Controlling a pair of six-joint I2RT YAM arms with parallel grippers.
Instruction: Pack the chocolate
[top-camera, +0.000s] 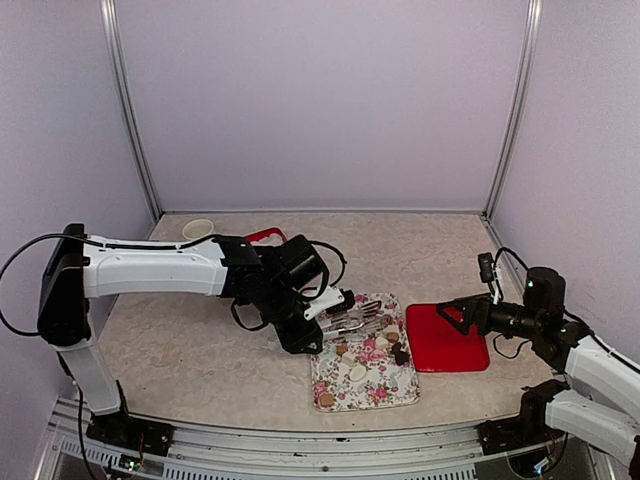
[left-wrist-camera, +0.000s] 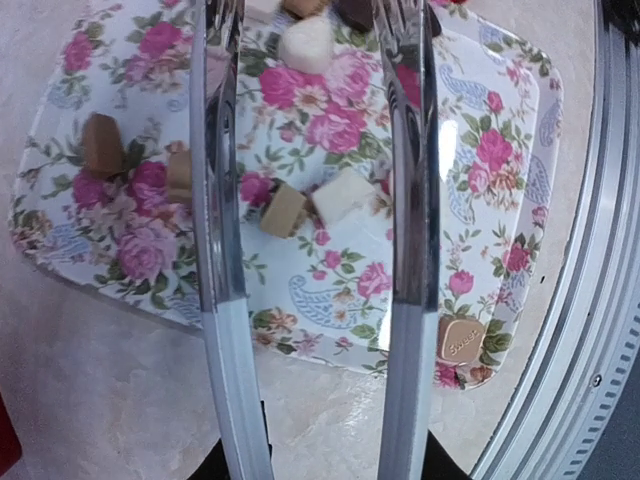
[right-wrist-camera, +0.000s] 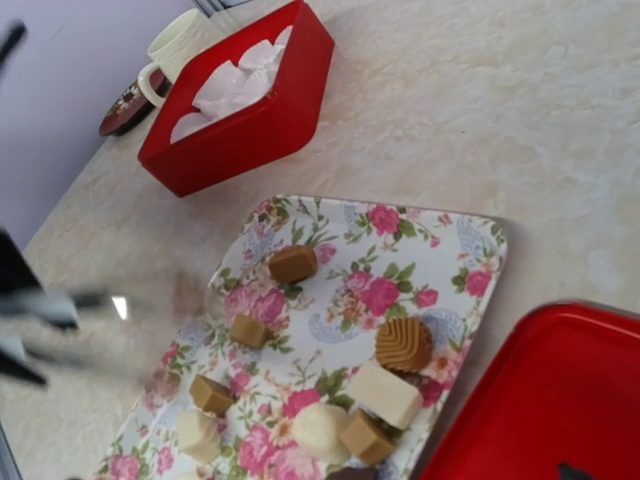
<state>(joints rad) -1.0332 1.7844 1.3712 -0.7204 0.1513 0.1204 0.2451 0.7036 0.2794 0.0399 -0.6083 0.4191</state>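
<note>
Inside the red box (right-wrist-camera: 250, 140), right wrist and top external both show white liner (right-wrist-camera: 225, 85).

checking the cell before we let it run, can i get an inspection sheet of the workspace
surface: beige marbled tabletop, no spills seen
job's things: chocolates loose on floral tray; red box with white liner, no chocolate seen inside; flat red tray beside
clutter: cream mug and dark saucer by the red box
grippers: left end effector part open over floral tray, holding metal tongs; right end effector at flat red tray's edge, state unclear
cables: black cables loop off both arms
surroundings: lavender walls, metal posts
</note>
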